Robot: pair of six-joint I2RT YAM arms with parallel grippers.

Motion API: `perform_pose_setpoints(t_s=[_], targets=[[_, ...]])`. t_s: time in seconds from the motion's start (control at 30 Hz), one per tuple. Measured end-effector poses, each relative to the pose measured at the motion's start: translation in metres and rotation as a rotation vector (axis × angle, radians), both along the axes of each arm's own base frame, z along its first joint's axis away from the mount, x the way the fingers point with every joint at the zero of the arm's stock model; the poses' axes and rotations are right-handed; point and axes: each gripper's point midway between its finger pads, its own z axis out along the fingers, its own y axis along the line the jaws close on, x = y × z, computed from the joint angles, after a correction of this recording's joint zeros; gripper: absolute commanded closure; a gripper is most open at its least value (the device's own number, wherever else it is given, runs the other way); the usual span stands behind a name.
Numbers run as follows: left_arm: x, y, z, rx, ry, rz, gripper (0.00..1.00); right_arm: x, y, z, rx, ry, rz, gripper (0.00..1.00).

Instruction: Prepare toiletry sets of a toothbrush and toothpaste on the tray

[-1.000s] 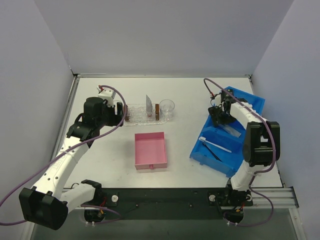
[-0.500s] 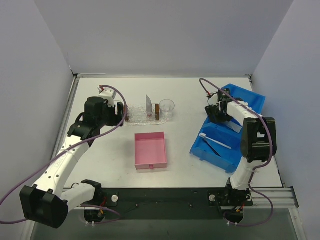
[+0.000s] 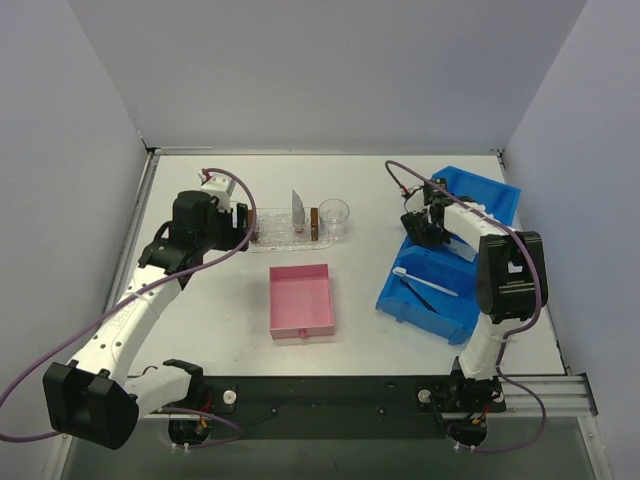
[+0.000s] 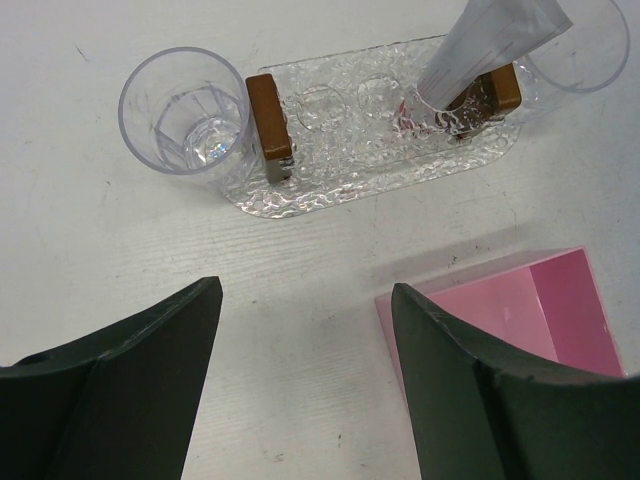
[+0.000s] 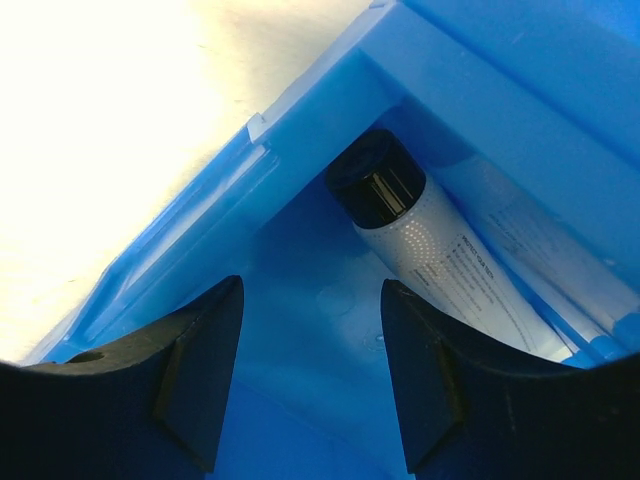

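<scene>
The clear bumpy tray lies at the back left, with a brown block near each end. A silver-grey toothpaste stands at its right block. My left gripper hovers open over bare table in front of the tray. A white toothbrush lies in the blue bin. My right gripper is open inside the bin's corner. A second toothpaste tube with a black cap lies just beside its right finger, not between the jaws.
A clear cup stands at the tray's left end and another at its right end. A square pink box sits in front of the tray. The blue bin's wall stands close around the right fingers.
The right gripper has moved left in the bin, and the bin has slid a little left with it. Its jaws have narrowed slightly. The left arm has barely moved.
</scene>
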Motion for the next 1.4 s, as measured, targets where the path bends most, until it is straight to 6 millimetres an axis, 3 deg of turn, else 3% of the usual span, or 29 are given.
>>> perform_pose_setpoints(t_s=[0.23,0.53,0.67,0.9,1.4], targets=[[0.000,0.000,-0.001,0.000,0.003,0.000,0.21,-0.001,0.007,0.013,-0.038,-0.021,0.048,0.44],[0.000,-0.003,-0.003,-0.009,0.012,-0.010,0.21,0.021,0.005,0.032,-0.080,-0.079,0.130,0.43],[0.000,-0.003,-0.003,-0.009,0.012,-0.010,0.21,0.024,0.006,0.029,-0.089,-0.081,0.159,0.43],[0.000,-0.003,-0.002,-0.009,0.011,-0.010,0.21,0.028,0.009,0.006,-0.096,-0.052,0.187,0.42],[0.000,-0.004,-0.002,-0.013,0.012,-0.016,0.21,0.031,0.007,0.006,-0.148,-0.074,0.207,0.48]])
